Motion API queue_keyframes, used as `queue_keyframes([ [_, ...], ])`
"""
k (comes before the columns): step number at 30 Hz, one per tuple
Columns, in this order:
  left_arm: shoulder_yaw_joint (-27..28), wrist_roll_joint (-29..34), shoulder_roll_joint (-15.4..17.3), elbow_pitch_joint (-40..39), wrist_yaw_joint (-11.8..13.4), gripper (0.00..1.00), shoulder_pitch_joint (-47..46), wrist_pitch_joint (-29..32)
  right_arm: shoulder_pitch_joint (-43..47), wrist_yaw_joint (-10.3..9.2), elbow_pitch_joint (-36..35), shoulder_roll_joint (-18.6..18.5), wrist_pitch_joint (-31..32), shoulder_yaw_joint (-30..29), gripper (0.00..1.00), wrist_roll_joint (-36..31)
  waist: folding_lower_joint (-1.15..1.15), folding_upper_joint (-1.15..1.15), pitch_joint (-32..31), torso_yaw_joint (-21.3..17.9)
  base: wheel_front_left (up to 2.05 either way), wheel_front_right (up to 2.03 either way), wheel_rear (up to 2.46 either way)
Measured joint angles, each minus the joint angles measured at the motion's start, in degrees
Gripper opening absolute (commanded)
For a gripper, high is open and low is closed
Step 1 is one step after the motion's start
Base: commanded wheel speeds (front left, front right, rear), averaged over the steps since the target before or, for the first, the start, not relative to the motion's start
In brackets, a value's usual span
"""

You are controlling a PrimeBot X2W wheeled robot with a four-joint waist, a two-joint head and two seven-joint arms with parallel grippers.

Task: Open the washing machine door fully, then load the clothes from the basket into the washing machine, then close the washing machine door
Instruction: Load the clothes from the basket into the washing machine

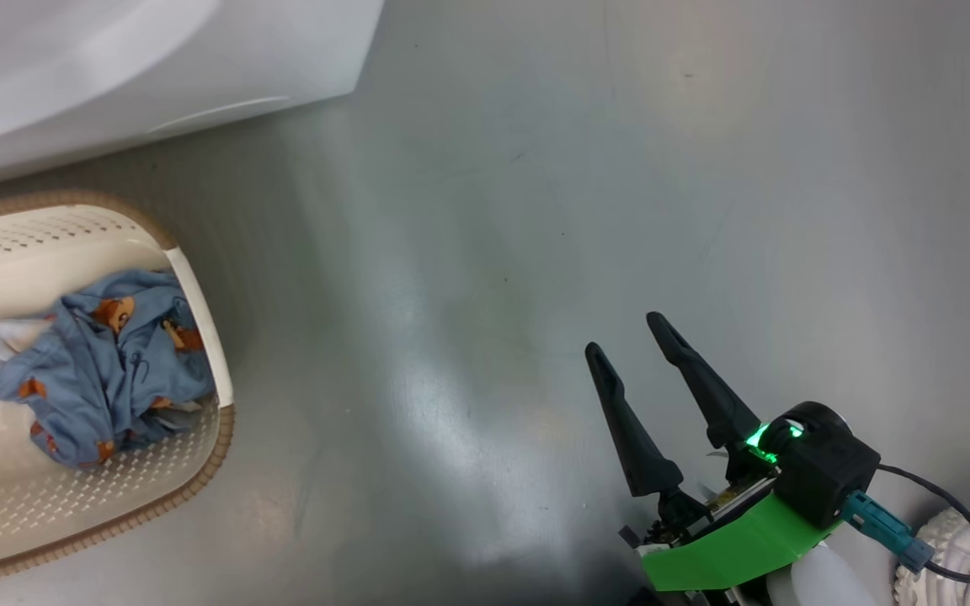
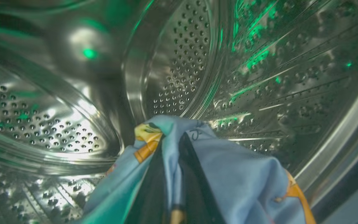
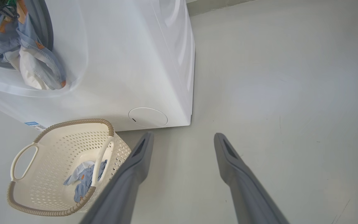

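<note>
step: loading | left hand (image 2: pixel 172 146) pinches clothes (image 2: pixel 238 180) inside drum (image 2: pixel 179 77); best release far in | right hand (image 1: pixel 626 335) wide, idle

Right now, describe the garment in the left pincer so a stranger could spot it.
Look inside the washing machine's steel drum. There the shut left pincer pinches a light-blue garment with orange-brown figures. Unlike the clothes lying in the basket, it drapes over dark fingers.
</note>
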Motion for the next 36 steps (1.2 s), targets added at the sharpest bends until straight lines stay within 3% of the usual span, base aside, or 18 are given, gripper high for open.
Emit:
queue_keyframes([
  [5,4.07,3.87,2.03,-11.01,0.0,0.0,-1.36,-0.67,-0.01,0.0,-0.33,0.01,0.0,0.64,1.0,0.36,0.0,0.0,0.94,-0.57,0.0,0.0,0.0],
  [9,7.51,5.23,2.01,-12.99,0.0,0.0,0.69,-0.67,-0.02,0.0,-0.32,0.01,0.0,0.55,1.0,0.38,0.0,0.0,1.46,-0.82,0.0,0.0,0.0],
  [10,7.88,5.23,1.96,-12.95,0.0,0.09,1.8,-0.67,-0.02,0.0,-0.32,0.0,0.0,0.45,1.0,0.38,0.0,0.0,1.45,-0.77,0.0,0.0,0.0],
  [11,8.25,5.23,1.81,-12.88,0.0,0.5,2.84,-0.67,-0.02,0.0,-0.31,0.0,0.0,0.31,1.0,0.38,0.0,0.0,1.45,-0.66,0.0,0.0,0.0],
  [12,8.6,5.13,1.53,-12.57,0.0,1.0,3.62,-0.67,-0.04,0.0,-0.26,0.01,0.0,0.18,1.0,0.38,0.0,0.0,1.42,-0.52,0.0,0.0,0.0],
  [36,12.07,2.86,-5.95,-11.34,0.0,1.0,15.07,-0.67,-3.54,0.0,2.59,-0.08,0.0,-4.6,1.0,-0.21,0.0,0.0,-2.67,5.58,0.0,0.0,0.0],
])
